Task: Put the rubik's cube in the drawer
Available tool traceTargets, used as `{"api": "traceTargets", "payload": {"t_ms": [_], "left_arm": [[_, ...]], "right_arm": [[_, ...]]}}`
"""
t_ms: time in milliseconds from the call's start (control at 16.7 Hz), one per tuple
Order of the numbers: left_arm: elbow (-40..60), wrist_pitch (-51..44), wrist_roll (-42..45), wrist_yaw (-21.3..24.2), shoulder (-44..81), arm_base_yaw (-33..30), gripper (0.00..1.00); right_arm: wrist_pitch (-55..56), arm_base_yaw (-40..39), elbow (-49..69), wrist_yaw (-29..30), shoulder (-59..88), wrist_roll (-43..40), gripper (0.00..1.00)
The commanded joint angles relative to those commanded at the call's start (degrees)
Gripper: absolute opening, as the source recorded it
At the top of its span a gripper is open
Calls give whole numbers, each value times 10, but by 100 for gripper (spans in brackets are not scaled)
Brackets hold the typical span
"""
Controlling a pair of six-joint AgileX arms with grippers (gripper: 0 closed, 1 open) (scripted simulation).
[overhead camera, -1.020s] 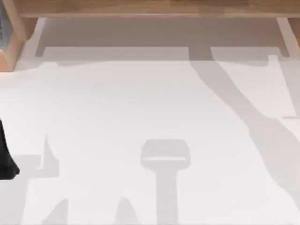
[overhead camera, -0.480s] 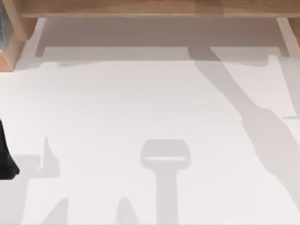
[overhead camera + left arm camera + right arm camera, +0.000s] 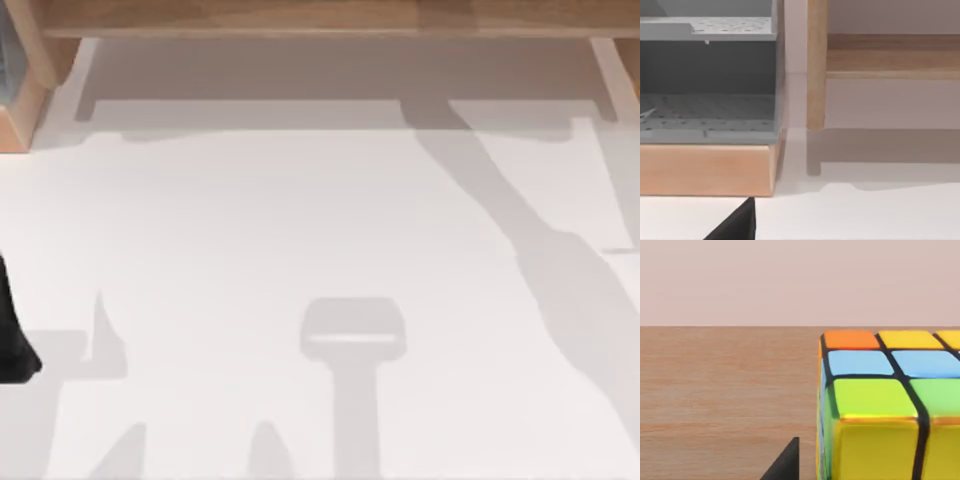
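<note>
The rubik's cube [image 3: 880, 410] looms close in the right wrist view, resting on a brown wooden surface [image 3: 725, 390], with orange, yellow, blue and green tiles showing. A black part of my right gripper [image 3: 785, 462] sits just beside the cube's near edge. The left wrist view faces the grey drawer unit [image 3: 707, 107], which has a perforated floor and a wooden base [image 3: 705, 170]. A black part of my left gripper [image 3: 737, 225] hangs low in front of that base. In the top view my left arm [image 3: 12, 335] is a dark shape at the table's left edge.
A wooden shelf [image 3: 330, 18] runs along the table's far edge, standing on a wooden leg [image 3: 816, 65]. The drawer unit's corner [image 3: 22, 100] shows at the far left. Arm shadows lie across the white table [image 3: 300, 220].
The long arm shadow on the table's right side has shifted slightly. My left arm has stayed where it was.
</note>
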State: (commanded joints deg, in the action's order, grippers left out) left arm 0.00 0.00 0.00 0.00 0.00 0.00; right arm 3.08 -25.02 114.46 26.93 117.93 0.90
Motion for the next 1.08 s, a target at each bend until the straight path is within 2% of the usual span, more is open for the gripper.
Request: {"api": "traceTargets", "payload": {"t_ms": [420,1080], "left_arm": [[0,0,0,0,0,0,100],[0,0,0,0,0,0,100]], "right_arm": [[0,0,0,0,0,0,2],[1,0,3,-4,-4,1,0]]}}
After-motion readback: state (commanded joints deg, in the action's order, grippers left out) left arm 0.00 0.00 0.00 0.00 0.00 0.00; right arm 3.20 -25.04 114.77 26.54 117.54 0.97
